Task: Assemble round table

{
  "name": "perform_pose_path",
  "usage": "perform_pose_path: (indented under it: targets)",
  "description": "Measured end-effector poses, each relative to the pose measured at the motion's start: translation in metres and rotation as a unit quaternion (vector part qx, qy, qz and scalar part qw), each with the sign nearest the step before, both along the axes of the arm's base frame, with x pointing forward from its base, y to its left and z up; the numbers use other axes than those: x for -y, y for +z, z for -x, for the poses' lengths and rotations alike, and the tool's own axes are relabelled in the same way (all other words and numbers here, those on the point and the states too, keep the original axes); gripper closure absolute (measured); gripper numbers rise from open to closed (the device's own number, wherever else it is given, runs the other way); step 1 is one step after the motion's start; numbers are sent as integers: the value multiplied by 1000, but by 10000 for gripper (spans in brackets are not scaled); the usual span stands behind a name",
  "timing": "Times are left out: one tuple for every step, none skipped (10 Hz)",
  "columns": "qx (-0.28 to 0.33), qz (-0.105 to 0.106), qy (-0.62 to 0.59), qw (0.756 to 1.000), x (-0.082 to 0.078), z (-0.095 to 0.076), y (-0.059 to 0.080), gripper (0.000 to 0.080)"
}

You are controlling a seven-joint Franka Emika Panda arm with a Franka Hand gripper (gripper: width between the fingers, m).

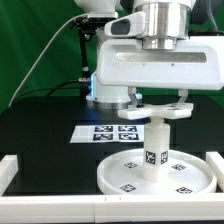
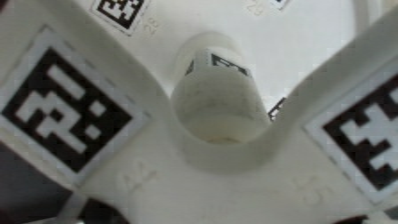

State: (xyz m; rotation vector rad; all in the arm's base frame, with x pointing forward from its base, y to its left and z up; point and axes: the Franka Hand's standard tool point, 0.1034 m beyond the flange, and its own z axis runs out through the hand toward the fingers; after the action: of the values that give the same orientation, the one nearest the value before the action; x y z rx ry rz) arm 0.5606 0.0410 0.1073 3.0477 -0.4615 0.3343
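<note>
Hand pinches the flat base piece across its middle atop the upright leg, which stands at the middle of the disc, well clear of its rim.

The leg hides part of the marker board behind it; the gripper above the leg grips the base piece.

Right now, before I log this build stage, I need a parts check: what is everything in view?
round disc: one, white, flat on the table, just behind the front rail.
leg: one, white, upright on the disc's middle.
base piece: one, white, tagged, apparently atop the leg.
marker board: one, white, behind the disc.
border rails: several, white, along the table's edges.
table: one, black, under everything.
arm: one, white, above the leg.
hand: one, over the leg's top; gripping the base piece.
</note>
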Motion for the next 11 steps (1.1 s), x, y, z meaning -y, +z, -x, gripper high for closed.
perform_pose_path:
  targets:
    - [-6, 1, -2, 1000, 0, -5, 0, 344]
    - [-15, 0, -13, 1000, 0, -2, -2, 344]
    - [-16, 0, -18, 1000, 0, -2, -5, 344]
    - [-16, 1, -16, 1000, 1, -2, -5, 344]
    - [-16, 1, -16, 1000, 1, -2, -5, 344]
    - [-17, 1, -16, 1000, 1, -2, -5, 344]
    - [-17, 1, -16, 1000, 1, -2, -5, 344]
    - [-20, -2, -32, 999, 0, -1, -6, 344]
    - [-31, -4, -58, 998, 0, -3, -7, 344]
    - [-36, -14, -116, 993, 0, -3, -7, 344]
    - [-30, -32, -199, 979, 0, -3, -7, 344]
